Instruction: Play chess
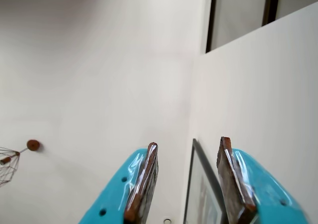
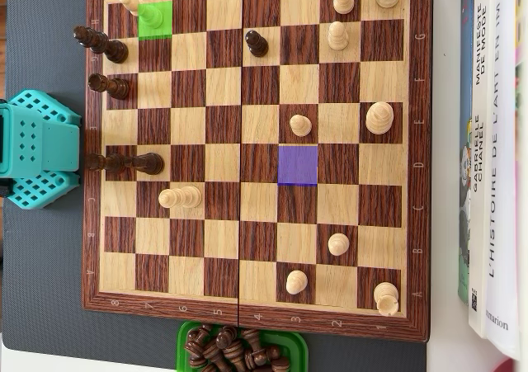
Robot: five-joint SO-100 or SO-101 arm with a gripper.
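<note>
Two squares on the chessboard [image 2: 256,153] are tinted — one green [image 2: 155,19] at the far-left corner in the overhead view, with a pale piece standing on it, and one purple [image 2: 298,165] near the middle, bare. I read that as pick and place, though I cannot be sure which piece is meant.

My gripper [image 1: 188,184] is parted and holds nothing; the wrist view looks up at a wall and a framed picture [image 1: 201,194], so the board lies well below and behind the fingers. Only the teal arm base [image 2: 37,149] shows from above (at the board's left edge).

To do this well I would tip the wrist down, come over the green square from straight above and close low on the piece's stem — the turned wood is smooth and rounded, so a high grip may slip. Dark pieces [image 2: 103,44] stand close by; the pads [image 1: 141,184] look flat and brown, set in glossy teal plastic
</note>
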